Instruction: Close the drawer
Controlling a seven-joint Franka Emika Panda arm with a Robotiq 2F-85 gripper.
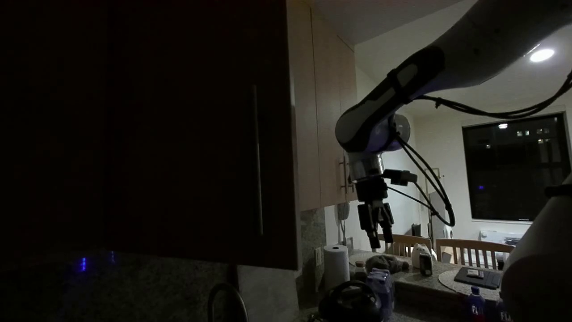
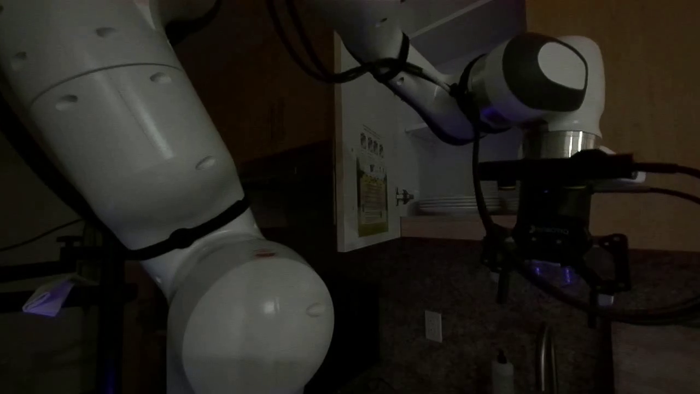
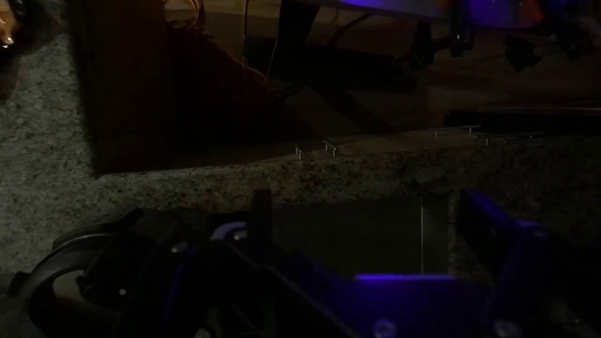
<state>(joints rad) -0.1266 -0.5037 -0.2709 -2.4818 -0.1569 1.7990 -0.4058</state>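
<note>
White plates [image 2: 458,205] on show, 1 cabinet door [image 1: 201,134] wide open

The door's near-black outer face, with 1 slim vertical bar handle [image 1: 257,161] near its right side, shows in an exterior view, higher than the desk [image 1: 415,278] and left of its left edge. The inner face, in an exterior view, bears 1 printed sheet [image 2: 373,191] and at least 1 metal hinge [image 2: 403,196]. Beside it the cabinet [image 2: 454,225] contains at least 1 stack of the plates on its floor; they are too dim to count.

1 arm [image 1: 375,114] carries 1 end effector [image 2: 547,309], pointing down and apart from the door in both exterior views; its 2 fingers are spread wide, holding nothing. In the wrist view 1 dark rectangular basin [image 3: 347,234] shows between them, its contents too dark to tell.

2 wooden chairs [image 1: 473,243] stand past the desk's far edge. Near that edge are 1 white cat-shaped figure [image 1: 418,256] and 1 dark can [image 1: 426,266]. Toward the left edge come 1 paper roll [image 1: 336,266], 1 jar [image 1: 360,271] and 1 grey bundle [image 1: 384,263]. Toward the right edge, 1 round mat [image 1: 448,281] bears 1 dark slab [image 1: 485,280], and on the slab lies 1 smaller flat device [image 1: 474,273]. 2 FIJI bottles [image 1: 476,306] show below the near edge, 1 largely hidden by the arm. Below the near left corner sit 1 bottle cluster [image 1: 380,288], too dim to count, and 1 black looped object [image 1: 335,308].
</note>
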